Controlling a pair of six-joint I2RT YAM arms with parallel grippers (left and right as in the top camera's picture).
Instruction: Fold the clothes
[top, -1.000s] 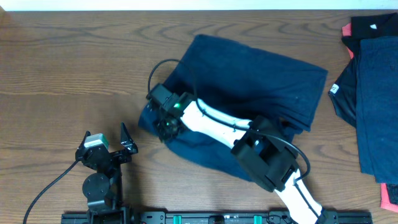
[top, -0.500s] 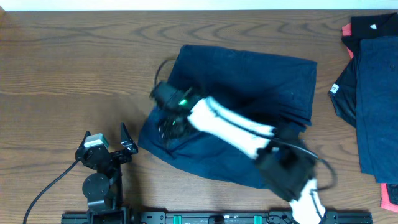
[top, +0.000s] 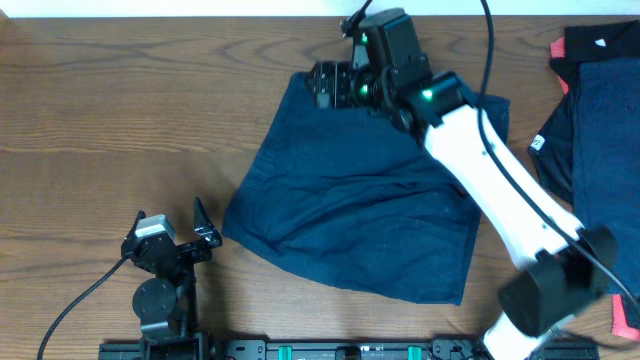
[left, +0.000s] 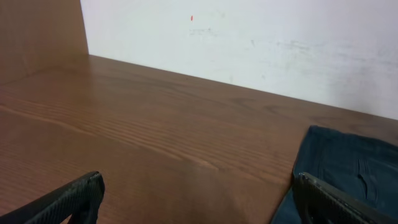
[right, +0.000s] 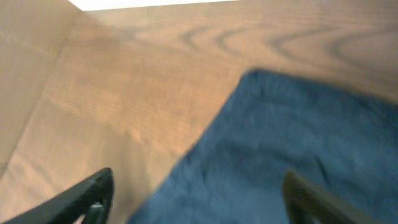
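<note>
Wooden table (top: 100, 100) carries a rumpled navy garment (top: 360, 210) at its middle. Right claw (top: 318, 84) hovers spread, empty, over its far-left corner; left claw (top: 205, 228) gapes idle. Looks limp, light: best pinched at corners.

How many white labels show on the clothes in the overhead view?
2: a label on the black piece top right, another label on the dark garment below; others may be hidden.

Even bright light, blurred right-wrist view
</note>
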